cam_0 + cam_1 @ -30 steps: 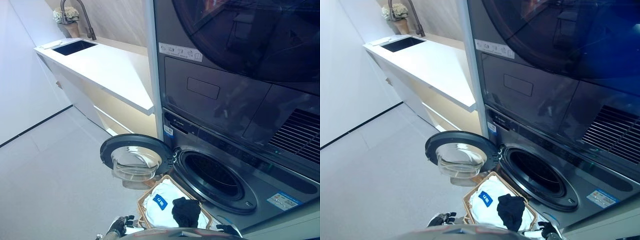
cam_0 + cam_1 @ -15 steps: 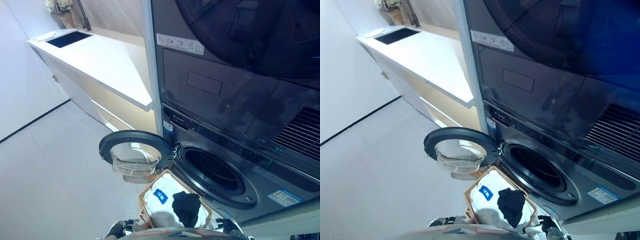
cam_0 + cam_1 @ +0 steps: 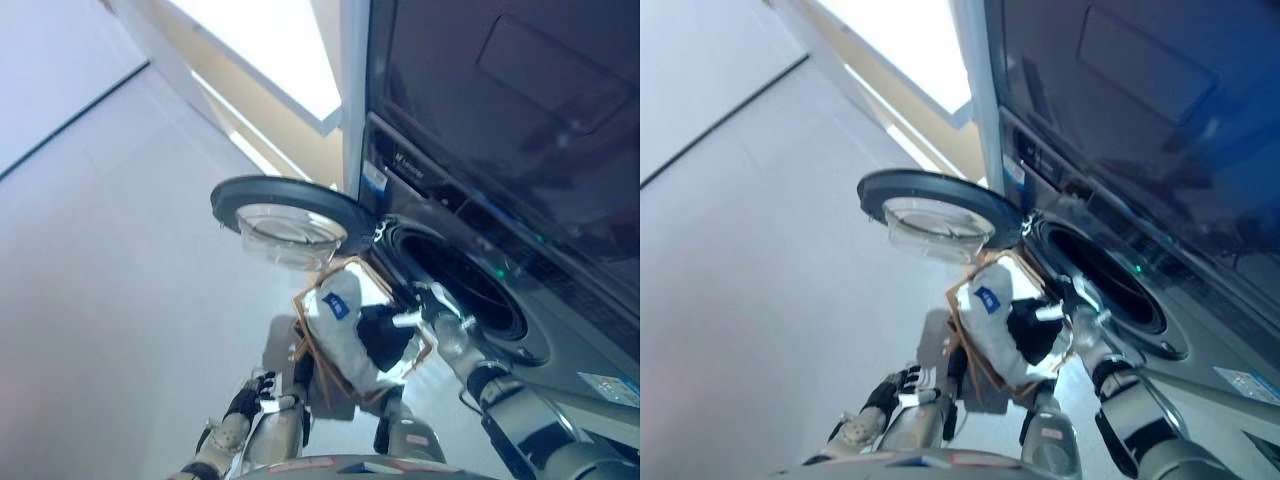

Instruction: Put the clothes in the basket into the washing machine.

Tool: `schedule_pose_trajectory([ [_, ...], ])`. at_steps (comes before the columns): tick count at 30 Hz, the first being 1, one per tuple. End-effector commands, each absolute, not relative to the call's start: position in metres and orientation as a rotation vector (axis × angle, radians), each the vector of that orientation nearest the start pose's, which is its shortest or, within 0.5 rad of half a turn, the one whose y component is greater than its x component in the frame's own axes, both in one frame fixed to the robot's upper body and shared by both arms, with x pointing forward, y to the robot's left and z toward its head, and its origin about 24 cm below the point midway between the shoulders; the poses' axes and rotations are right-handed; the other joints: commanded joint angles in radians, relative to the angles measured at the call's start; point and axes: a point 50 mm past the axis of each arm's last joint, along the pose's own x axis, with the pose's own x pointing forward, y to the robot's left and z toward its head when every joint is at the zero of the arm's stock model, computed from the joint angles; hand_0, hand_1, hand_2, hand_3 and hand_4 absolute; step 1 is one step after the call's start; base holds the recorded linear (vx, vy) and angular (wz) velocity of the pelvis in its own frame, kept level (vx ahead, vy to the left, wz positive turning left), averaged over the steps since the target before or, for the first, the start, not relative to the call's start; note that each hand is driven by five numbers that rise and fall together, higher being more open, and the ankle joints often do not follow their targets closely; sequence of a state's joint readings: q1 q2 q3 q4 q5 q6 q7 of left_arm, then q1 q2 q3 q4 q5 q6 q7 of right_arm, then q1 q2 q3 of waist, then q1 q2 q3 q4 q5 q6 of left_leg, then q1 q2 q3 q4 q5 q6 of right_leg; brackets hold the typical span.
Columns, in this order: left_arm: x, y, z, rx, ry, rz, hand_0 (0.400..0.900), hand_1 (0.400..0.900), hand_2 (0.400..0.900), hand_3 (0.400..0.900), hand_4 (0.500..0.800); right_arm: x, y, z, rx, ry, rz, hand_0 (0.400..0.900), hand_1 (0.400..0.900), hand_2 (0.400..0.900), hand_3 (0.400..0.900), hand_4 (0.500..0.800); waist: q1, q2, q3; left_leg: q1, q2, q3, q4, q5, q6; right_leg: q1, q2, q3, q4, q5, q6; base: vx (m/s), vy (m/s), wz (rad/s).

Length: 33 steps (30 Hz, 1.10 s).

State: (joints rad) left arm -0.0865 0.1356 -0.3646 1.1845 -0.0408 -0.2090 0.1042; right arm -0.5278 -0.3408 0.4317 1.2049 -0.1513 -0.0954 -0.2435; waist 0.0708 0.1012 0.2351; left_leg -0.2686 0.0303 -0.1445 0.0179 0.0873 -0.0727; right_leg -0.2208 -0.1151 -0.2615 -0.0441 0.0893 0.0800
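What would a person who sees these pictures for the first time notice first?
First comes the dark washing machine on the right, its round door swung open to the left of the drum opening. Below the door stands a wicker basket holding a white garment with a black garment on top. The right hand reaches over the basket's right edge; the left hand hangs lower left.
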Motion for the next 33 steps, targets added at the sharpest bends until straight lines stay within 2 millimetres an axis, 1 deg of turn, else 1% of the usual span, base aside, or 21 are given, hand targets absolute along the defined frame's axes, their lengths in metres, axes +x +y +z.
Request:
schedule_pose_trajectory([
  [1, 0.145, 0.183, -0.147, 0.393, 0.866, -0.114, 0.900, 0.900, 0.900, 0.900, 0.800, 0.316, -0.207, -0.029, -0.911, 0.376, 0.037, 0.900, 0.900, 0.900, 0.900, 0.800, 0.008, -0.039, 0.042, -0.095, -0.095, 0.016, 0.108, -0.057, 0.069, -0.087, -0.031, 0.053, 0.200, -0.101, 0.007, -0.05, 0.008, 0.06],
  [2, 0.145, 0.183, -0.147, 0.393, 0.866, -0.114, 0.900, 0.900, 0.900, 0.900, 0.800, 0.316, -0.207, -0.029, -0.911, 0.375, 0.037, 0.900, 0.900, 0.900, 0.900, 0.800, 0.008, -0.039, 0.040, -0.098, -0.095, 0.016, 0.110, -0.057, 0.069, -0.090, -0.031, 0.053, 0.201, -0.101, 0.007, -0.04, 0.007, 0.12],
  [4, 0.153, 0.183, -0.143, 0.390, 0.829, -0.098, 0.900, 0.900, 0.900, 0.900, 0.800, 0.326, -0.203, -0.019, -0.926, 0.341, 0.024, 0.900, 0.900, 0.900, 0.900, 0.800, 0.017, -0.029, 0.052, -0.139, -0.099, 0.010, 0.126, -0.054, 0.067, -0.134, -0.035, 0.049, 0.237, -0.109, 0.005, -0.03, 0.007, 0.13],
  [5, 0.153, 0.183, -0.142, 0.390, 0.829, -0.098, 0.900, 0.900, 0.900, 0.900, 0.800, 0.326, -0.203, -0.019, -0.926, 0.341, 0.024, 0.900, 0.900, 0.900, 0.900, 0.800, 0.017, -0.029, 0.051, -0.141, -0.100, 0.010, 0.126, -0.054, 0.067, -0.136, -0.036, 0.049, 0.239, -0.109, 0.005, -0.03, 0.006, 0.09],
  [7, 0.161, 0.180, -0.138, 0.389, 0.794, -0.094, 0.900, 0.900, 0.900, 0.900, 0.800, 0.334, -0.204, -0.009, -0.956, 0.312, 0.005, 0.900, 0.900, 0.900, 0.900, 0.800, 0.025, -0.018, 0.067, -0.169, -0.104, 0.009, 0.142, -0.055, 0.064, -0.168, -0.039, 0.046, 0.268, -0.122, 0.005, -0.05, 0.011, 0.07],
  [10, 0.169, 0.178, -0.135, 0.393, 0.768, -0.089, 0.900, 0.900, 0.900, 0.900, 0.800, 0.342, -0.213, 0.002, -1.004, 0.301, -0.037, 0.900, 0.900, 0.900, 0.900, 0.800, 0.031, 0.002, 0.086, -0.209, -0.112, 0.010, 0.168, -0.057, 0.060, -0.212, -0.045, 0.042, 0.309, -0.133, 0.004, -0.05, 0.022, 0.05],
  [11, 0.169, 0.178, -0.135, 0.393, 0.768, -0.089, 0.900, 0.900, 0.900, 0.900, 0.800, 0.342, -0.213, 0.002, -1.004, 0.301, -0.037, 0.900, 0.900, 0.900, 0.900, 0.800, 0.031, 0.002, 0.086, -0.209, -0.112, 0.010, 0.168, -0.057, 0.060, -0.213, -0.045, 0.042, 0.310, -0.133, 0.004, -0.05, 0.021, 0.08],
  [12, 0.172, 0.177, -0.133, 0.390, 0.756, -0.085, 0.900, 0.900, 0.900, 0.900, 0.800, 0.346, -0.215, 0.007, -1.026, 0.289, -0.044, 0.900, 0.900, 0.900, 0.900, 0.800, 0.032, 0.010, 0.094, -0.223, -0.117, 0.010, 0.179, -0.057, 0.058, -0.229, -0.047, 0.044, 0.326, -0.136, 0.004, -0.07, 0.025, 0.07],
  [13, 0.177, 0.175, -0.132, 0.389, 0.744, -0.085, 0.900, 0.900, 0.900, 0.900, 0.800, 0.349, -0.222, 0.013, -1.061, 0.292, -0.070, 0.900, 0.900, 0.900, 0.900, 0.800, 0.035, 0.026, 0.105, -0.253, -0.122, 0.010, 0.197, -0.059, 0.054, -0.260, -0.053, 0.044, 0.352, -0.142, 0.004, -0.09, 0.023, 0.15],
  [15, 0.182, 0.173, -0.129, 0.390, 0.726, -0.085, 0.900, 0.900, 0.900, 0.900, 0.800, 0.351, -0.232, 0.018, -1.105, 0.307, -0.099, 0.900, 0.900, 0.900, 0.900, 0.800, 0.036, 0.042, 0.112, -0.283, -0.130, 0.010, 0.215, -0.060, 0.049, -0.287, -0.061, 0.039, 0.376, -0.146, 0.004, -0.07, 0.011, 0.16],
  [17, 0.189, 0.172, -0.125, 0.388, 0.702, -0.082, 0.900, 0.900, 0.900, 0.900, 0.800, 0.353, -0.240, 0.025, -1.151, 0.308, -0.126, 0.900, 0.900, 0.900, 0.900, 0.800, 0.037, 0.060, 0.119, -0.324, -0.137, 0.014, 0.241, -0.061, 0.045, -0.327, -0.067, 0.041, 0.411, -0.156, 0.003, -0.05, 0.016, 0.10],
  [18, 0.189, 0.172, -0.125, 0.388, 0.702, -0.082, 0.900, 0.900, 0.900, 0.900, 0.800, 0.353, -0.240, 0.025, -1.151, 0.308, -0.126, 0.900, 0.900, 0.900, 0.900, 0.800, 0.038, 0.060, 0.118, -0.325, -0.137, 0.014, 0.241, -0.062, 0.045, -0.328, -0.067, 0.041, 0.412, -0.156, 0.003, -0.04, 0.012, 0.07],
  [20, 0.196, 0.170, -0.121, 0.380, 0.671, -0.076, 0.900, 0.900, 0.900, 0.900, 0.800, 0.355, -0.252, 0.033, -1.188, 0.311, -0.160, 0.900, 0.900, 0.900, 0.900, 0.800, 0.039, 0.082, 0.125, -0.374, -0.143, 0.020, 0.277, -0.067, 0.041, -0.377, -0.074, 0.046, 0.454, -0.169, 0.001, -0.01, 0.012, 0.04],
  [21, 0.198, 0.168, -0.119, 0.374, 0.659, -0.071, 0.900, 0.900, 0.900, 0.900, 0.800, 0.355, -0.255, 0.035, -1.203, 0.311, -0.172, 0.900, 0.900, 0.900, 0.900, 0.800, 0.040, 0.086, 0.131, -0.380, -0.145, 0.025, 0.300, -0.096, 0.039, -0.387, -0.077, 0.054, 0.485, -0.200, 0.005, 0.04, 0.002, -0.01],
  [22, 0.198, 0.168, -0.119, 0.374, 0.659, -0.071, 0.900, 0.900, 0.900, 0.900, 0.800, 0.355, -0.255, 0.035, -1.203, 0.311, -0.172, 0.900, 0.900, 0.900, 0.900, 0.800, 0.040, 0.085, 0.131, -0.381, -0.145, 0.025, 0.301, -0.097, 0.039, -0.388, -0.077, 0.055, 0.487, -0.201, 0.005, 0.00, 0.000, 0.00],
  [23, 0.204, 0.166, -0.115, 0.359, 0.634, -0.067, 0.900, 0.900, 0.900, 0.900, 0.800, 0.358, -0.261, 0.043, -1.215, 0.299, -0.197, 0.900, 0.900, 0.900, 0.900, 0.800, 0.039, 0.101, 0.140, -0.414, -0.149, 0.029, 0.325, -0.099, 0.037, -0.421, -0.082, 0.064, 0.517, -0.210, 0.004, -0.04, 0.014, 0.08],
  [24, 0.206, 0.166, -0.114, 0.358, 0.624, -0.063, 0.900, 0.900, 0.900, 0.900, 0.800, 0.359, -0.264, 0.047, -1.225, 0.294, -0.208, 0.900, 0.900, 0.900, 0.900, 0.800, 0.039, 0.106, 0.141, -0.429, -0.150, 0.029, 0.333, -0.099, 0.035, -0.437, -0.084, 0.065, 0.530, -0.214, 0.004, -0.05, 0.012, 0.13],
  [27, 0.211, 0.165, -0.109, 0.350, 0.599, -0.056, 0.900, 0.900, 0.900, 0.900, 0.800, 0.361, -0.272, 0.057, -1.253, 0.280, -0.239, 0.900, 0.900, 0.900, 0.900, 0.800, 0.037, 0.123, 0.150, -0.467, -0.157, 0.032, 0.352, -0.101, 0.032, -0.478, -0.090, 0.071, 0.566, -0.226, 0.005, -0.02, 0.010, 0.09],
  [28, 0.211, 0.165, -0.109, 0.350, 0.599, -0.056, 0.900, 0.900, 0.900, 0.900, 0.800, 0.361, -0.272, 0.057, -1.254, 0.280, -0.239, 0.900, 0.900, 0.900, 0.900, 0.800, 0.037, 0.123, 0.150, -0.468, -0.157, 0.032, 0.352, -0.101, 0.032, -0.479, -0.091, 0.072, 0.567, -0.226, 0.005, -0.03, 0.032, 0.03],
  [30, 0.216, 0.163, -0.105, 0.331, 0.568, -0.046, 0.900, 0.900, 0.900, 0.900, 0.800, 0.363, -0.279, 0.066, -1.288, 0.267, -0.264, 0.900, 0.900, 0.900, 0.900, 0.800, 0.037, 0.138, 0.159, -0.518, -0.162, 0.040, 0.386, -0.107, 0.033, -0.533, -0.097, 0.081, 0.612, -0.239, 0.003, -0.03, 0.029, 0.03],
  [33, 0.221, 0.163, -0.100, 0.310, 0.536, -0.035, 0.900, 0.900, 0.900, 0.900, 0.800, 0.365, -0.286, 0.075, -1.309, 0.254, -0.292, 0.900, 0.900, 0.900, 0.900, 0.800, 0.040, 0.150, 0.167, -0.573, -0.173, 0.037, 0.422, -0.112, 0.037, -0.589, -0.106, 0.089, 0.667, -0.260, -0.001, -0.02, 0.003, 0.10],
])
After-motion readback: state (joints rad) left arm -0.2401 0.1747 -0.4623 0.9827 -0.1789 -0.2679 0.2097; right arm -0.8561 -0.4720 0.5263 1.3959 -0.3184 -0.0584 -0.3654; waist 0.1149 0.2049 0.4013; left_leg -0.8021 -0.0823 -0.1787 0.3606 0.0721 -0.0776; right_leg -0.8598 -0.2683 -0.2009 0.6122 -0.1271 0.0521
